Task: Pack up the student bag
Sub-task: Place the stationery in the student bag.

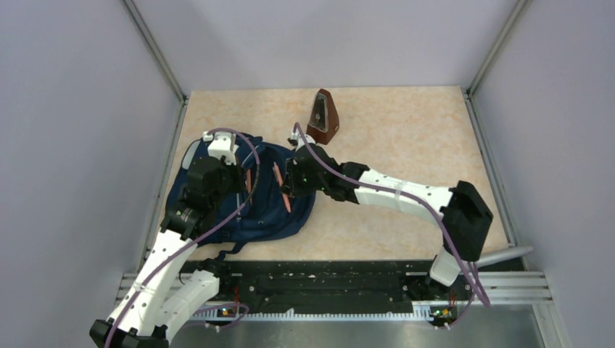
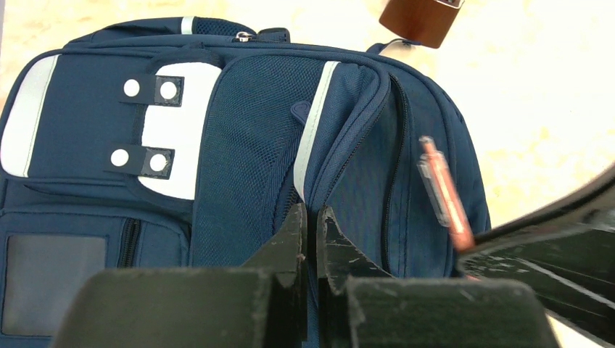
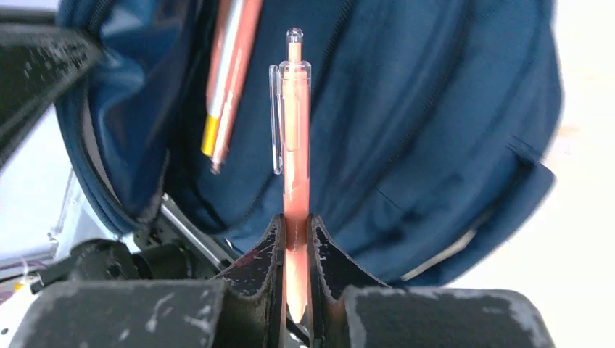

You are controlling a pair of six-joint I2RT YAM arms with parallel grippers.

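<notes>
The navy student bag (image 1: 254,217) lies flat at the table's left, its top compartment open. It fills the left wrist view (image 2: 246,145) and the right wrist view (image 3: 406,130). My left gripper (image 1: 232,177) is over the bag's middle, its fingers (image 2: 312,214) shut on a fold of blue fabric at the zipper edge. My right gripper (image 1: 289,185) is at the bag's right side, shut (image 3: 296,221) on an orange pen with a clear clip (image 3: 294,123), held over the opening. That pen also shows in the left wrist view (image 2: 442,192). A second orange pen (image 3: 228,72) lies in the opening.
A brown wooden metronome (image 1: 323,116) stands upright on the table just behind the bag's right corner, and shows in the left wrist view (image 2: 420,18). Grey walls enclose the table on three sides. Bare tabletop (image 1: 406,145) lies to the right.
</notes>
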